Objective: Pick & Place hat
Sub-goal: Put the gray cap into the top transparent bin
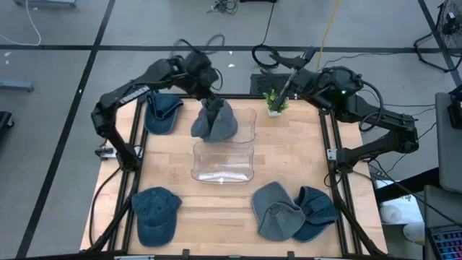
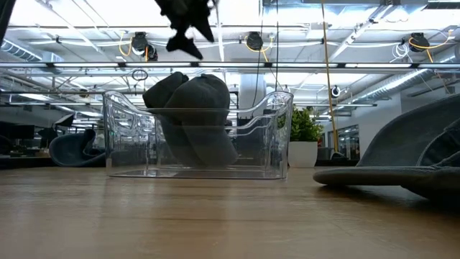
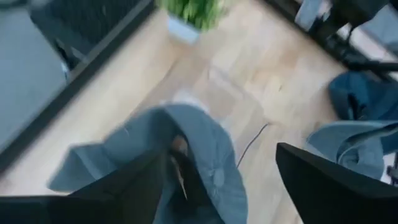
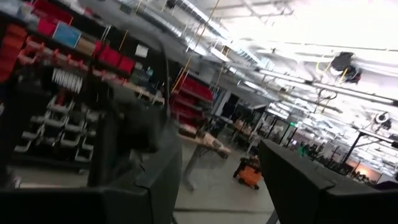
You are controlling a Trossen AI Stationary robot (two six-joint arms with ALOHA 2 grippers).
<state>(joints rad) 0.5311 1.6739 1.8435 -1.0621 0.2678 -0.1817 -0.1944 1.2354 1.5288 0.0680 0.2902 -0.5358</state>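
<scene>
High view shows you one grey hat (image 1: 214, 120) in a clear bin (image 1: 224, 172), left pincer (image 1: 210, 94) wide above it; four hats wait on the bench (image 1: 289, 152).

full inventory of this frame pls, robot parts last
grey hat: 1, grey, draped in the far bin, under the left gripper
clear bins: 2, transparent, table centre
blue hats: 2, denim blue, one at the far-left corner, one at the near-left
hat pair: 2, a grey one overlapping a blue one, near-right
potted plant: 1, green in a white pot, far edge
table: 1, light wood
left gripper: open, just above the grey hat
right gripper: open, raised beyond the far edge, idle
</scene>
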